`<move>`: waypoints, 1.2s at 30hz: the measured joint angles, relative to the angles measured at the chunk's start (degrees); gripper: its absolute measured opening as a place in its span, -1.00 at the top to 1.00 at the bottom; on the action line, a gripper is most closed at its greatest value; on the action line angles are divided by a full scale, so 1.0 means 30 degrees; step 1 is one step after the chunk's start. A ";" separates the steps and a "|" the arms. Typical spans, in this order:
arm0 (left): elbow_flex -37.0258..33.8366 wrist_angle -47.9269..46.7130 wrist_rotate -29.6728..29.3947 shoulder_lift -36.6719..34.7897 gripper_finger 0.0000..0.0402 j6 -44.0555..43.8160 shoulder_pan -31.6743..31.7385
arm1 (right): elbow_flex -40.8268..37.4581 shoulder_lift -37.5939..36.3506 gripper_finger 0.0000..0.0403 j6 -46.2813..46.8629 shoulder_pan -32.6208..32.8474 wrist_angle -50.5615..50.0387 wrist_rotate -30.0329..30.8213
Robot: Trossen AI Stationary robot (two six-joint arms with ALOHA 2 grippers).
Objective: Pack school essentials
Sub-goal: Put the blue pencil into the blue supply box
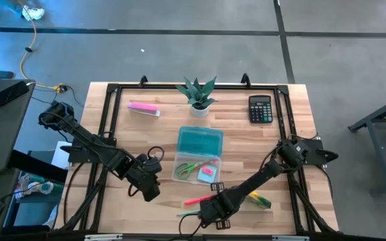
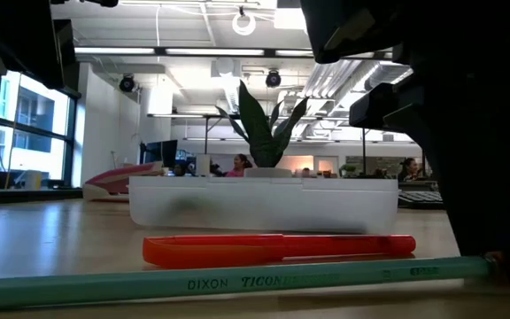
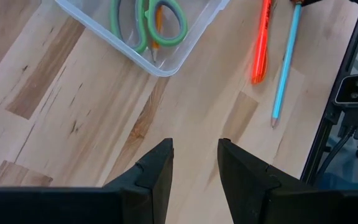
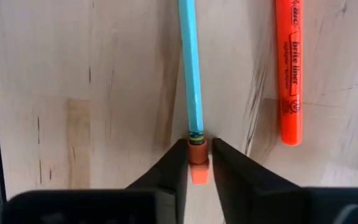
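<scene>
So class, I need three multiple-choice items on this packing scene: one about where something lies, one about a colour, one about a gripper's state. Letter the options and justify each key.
1. Where are the green-handled scissors?
A. inside the clear box
B. beside the calculator
C. under the plant

2. What colour is the pencil in front of the right gripper?
A. yellow
B. light blue-green
C. black

3. What is the right gripper doing?
A. hanging open high above the table
B. closing on the pencil's eraser end
C. holding the orange-red highlighter

Answers:
1. A, since the left wrist view shows the scissors lying in the box.
2. B, since the right wrist view shows a light blue-green shaft.
3. B, since its fingers are closing from both sides of the eraser end, while the orange-red highlighter lies apart. The left gripper is open over bare wood.
</scene>
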 joint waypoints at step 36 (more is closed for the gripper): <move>0.0022 -0.3140 -0.0187 -0.2157 0.43 0.3202 0.1521 | -0.0095 -0.0699 0.90 0.5868 0.0990 0.1915 -0.1525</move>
